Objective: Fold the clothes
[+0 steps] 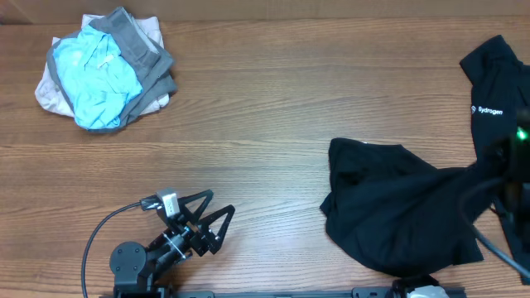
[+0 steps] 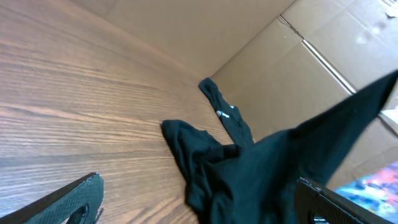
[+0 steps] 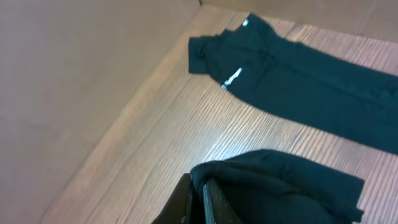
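The plain black garment lies crumpled on the right half of the table, with one part drawn up toward the right edge. It also shows in the left wrist view, rising to the upper right. My right gripper is shut on a fold of this black fabric and holds it above the table. My left gripper is open and empty at the front left, well to the left of the garment. Its fingers frame the garment in the left wrist view.
A black garment with white "Sydrogen" lettering lies at the far right; it also shows in the right wrist view. A light-blue, grey and beige bundle sits at the back left. Bare wooden table lies between. Cardboard walls stand behind.
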You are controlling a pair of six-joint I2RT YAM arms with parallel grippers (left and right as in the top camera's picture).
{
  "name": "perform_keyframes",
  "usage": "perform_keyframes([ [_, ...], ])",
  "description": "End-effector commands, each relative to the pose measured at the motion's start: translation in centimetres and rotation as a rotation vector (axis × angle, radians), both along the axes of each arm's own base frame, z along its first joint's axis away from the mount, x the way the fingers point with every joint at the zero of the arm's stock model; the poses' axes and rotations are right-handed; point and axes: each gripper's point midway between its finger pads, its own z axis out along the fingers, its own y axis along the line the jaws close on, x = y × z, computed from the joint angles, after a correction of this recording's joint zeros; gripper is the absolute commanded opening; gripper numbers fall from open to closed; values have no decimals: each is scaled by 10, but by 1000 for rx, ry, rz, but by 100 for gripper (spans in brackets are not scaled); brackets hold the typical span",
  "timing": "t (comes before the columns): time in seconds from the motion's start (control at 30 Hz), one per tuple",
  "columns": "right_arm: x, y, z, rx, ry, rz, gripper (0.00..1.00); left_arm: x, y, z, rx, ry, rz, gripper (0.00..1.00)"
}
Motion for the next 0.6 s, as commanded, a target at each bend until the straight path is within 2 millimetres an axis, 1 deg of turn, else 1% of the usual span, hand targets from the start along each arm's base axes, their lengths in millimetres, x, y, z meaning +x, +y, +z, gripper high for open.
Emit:
perform_keyframes([
  [0.0,3,10,4,61,-38,40,4,-10,-11,2,-33,20,-75,100],
  [0.1,6,12,6,73,-56,50,4,-17,-20,6,-32,11,-122,100],
  [0.2,6,12,6,68,-50,53,4,-17,-21,22,-25,-31,-104,100],
  [0.33,2,11,2,60,-23,55,4,-7,-7,57,16,-86,27,100],
  [0.47,1,11,1,60,-18,56,4,9,13,89,148,-88,171,100],
  [0.57,1,12,1,60,-18,56,4,22,18,111,258,-57,195,100],
])
